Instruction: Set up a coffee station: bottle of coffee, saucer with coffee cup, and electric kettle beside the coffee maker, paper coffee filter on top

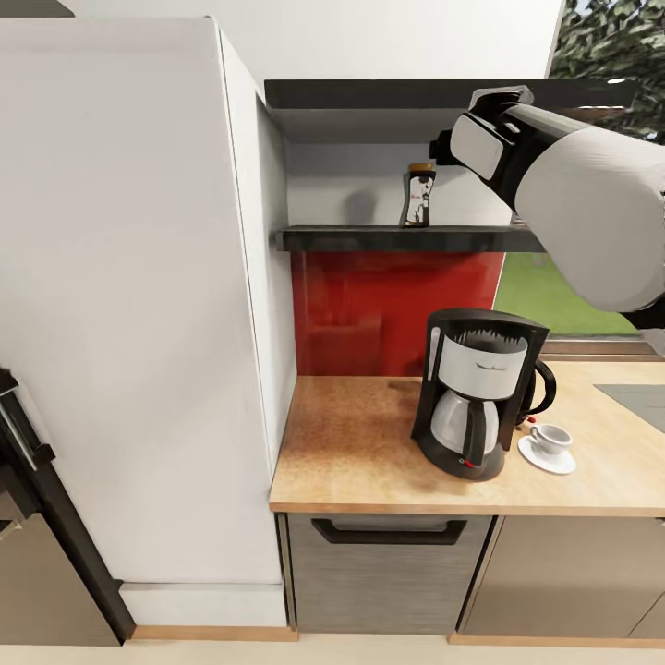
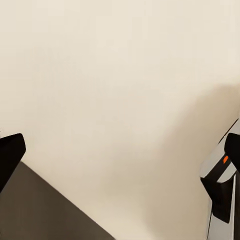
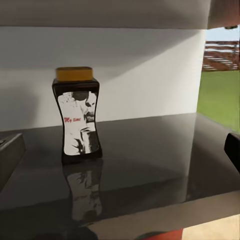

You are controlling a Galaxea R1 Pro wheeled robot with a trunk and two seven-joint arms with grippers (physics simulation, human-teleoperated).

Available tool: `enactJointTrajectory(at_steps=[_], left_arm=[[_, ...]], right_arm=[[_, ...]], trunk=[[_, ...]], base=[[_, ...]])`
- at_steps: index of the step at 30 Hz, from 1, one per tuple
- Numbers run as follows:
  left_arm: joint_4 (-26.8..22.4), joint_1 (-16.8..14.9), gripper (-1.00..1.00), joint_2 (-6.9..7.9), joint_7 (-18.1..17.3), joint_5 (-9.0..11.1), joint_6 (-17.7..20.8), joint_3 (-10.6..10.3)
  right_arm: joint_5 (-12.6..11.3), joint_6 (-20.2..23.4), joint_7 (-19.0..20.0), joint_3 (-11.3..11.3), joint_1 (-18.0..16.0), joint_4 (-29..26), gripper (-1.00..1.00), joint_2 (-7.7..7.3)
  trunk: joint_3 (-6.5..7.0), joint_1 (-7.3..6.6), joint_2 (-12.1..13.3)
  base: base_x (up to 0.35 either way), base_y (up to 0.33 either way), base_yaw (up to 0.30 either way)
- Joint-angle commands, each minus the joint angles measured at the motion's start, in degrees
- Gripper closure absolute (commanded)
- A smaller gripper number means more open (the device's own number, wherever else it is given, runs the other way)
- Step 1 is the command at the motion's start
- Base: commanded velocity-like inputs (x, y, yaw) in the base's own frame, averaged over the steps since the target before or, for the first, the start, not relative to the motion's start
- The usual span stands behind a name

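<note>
Standing upright on kitchen shelf [image 3: 150, 150], bottle of coffee [image 3: 77, 115] (gold cap, white label), right claw [image 3: 120, 155] open

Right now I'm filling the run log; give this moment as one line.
phase: reaching shelf | dark yellow-capped coffee bottle: upright on glossy black shelf | right gripper: open, short of bottle | white cup: on saucer

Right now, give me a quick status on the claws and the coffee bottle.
Right claw open, facing the bottle of coffee, not touching. Bottle upright on the kitchen shelf. Left claw open, empty, facing a pale surface. Nothing between right claw and bottle.
</note>
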Motion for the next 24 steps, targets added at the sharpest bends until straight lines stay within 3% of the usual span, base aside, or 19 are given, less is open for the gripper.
enactJointTrajectory(at_steps=[1,11,24], left_arm=[[-0.01,0.02,-1.0,0.01,-0.39,0.6,-0.08,-0.17],[-0.02,0.02,-1.0,0.02,-0.37,0.6,1.13,-0.17],[-0.02,0.03,-1.0,-0.16,-0.37,0.6,1.22,-0.17]], right_arm=[[-0.49,0.08,-0.19,0.36,-0.06,0.09,-1.0,0.07],[-0.52,0.52,0.85,0.27,-0.06,0.09,-1.0,0.19],[-0.51,1.27,5.64,0.3,-0.06,0.09,-1.0,0.23]], trunk=[[-0.03,0.02,-0.05],[-0.03,0.02,-0.05],[-0.03,0.02,-0.05]], base=[[0.027,0.0,0.0],[0.183,0.0,0.0],[0.02,0.0,0.0]])
